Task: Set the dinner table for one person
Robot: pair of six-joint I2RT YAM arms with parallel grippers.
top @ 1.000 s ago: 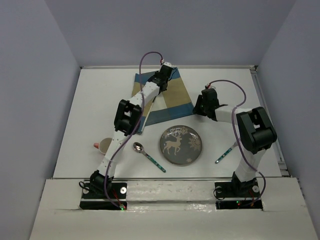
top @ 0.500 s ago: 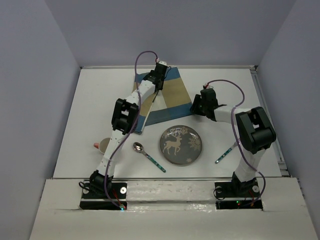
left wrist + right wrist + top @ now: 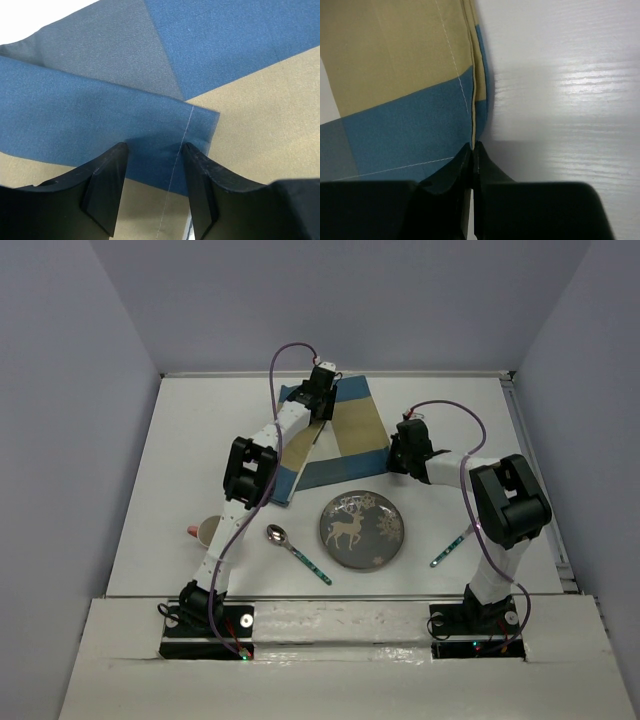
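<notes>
Both at placemat [image 3: 352,428] | left hand [image 3: 153,150] spread over folded hem | right hand [image 3: 472,148] pinching side edge

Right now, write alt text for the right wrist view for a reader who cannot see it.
The right gripper, fingers closed together, pinches the stitched edge of a blue-and-tan striped cloth placemat at the bottom centre. The placemat fills the left half; the bare white dinner table fills the right.

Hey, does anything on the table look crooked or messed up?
Yes: the placemat lies askew, a blue corner folded over itself. The right end effector pinches its edge; the left end effector straddles the fold, open.
</notes>
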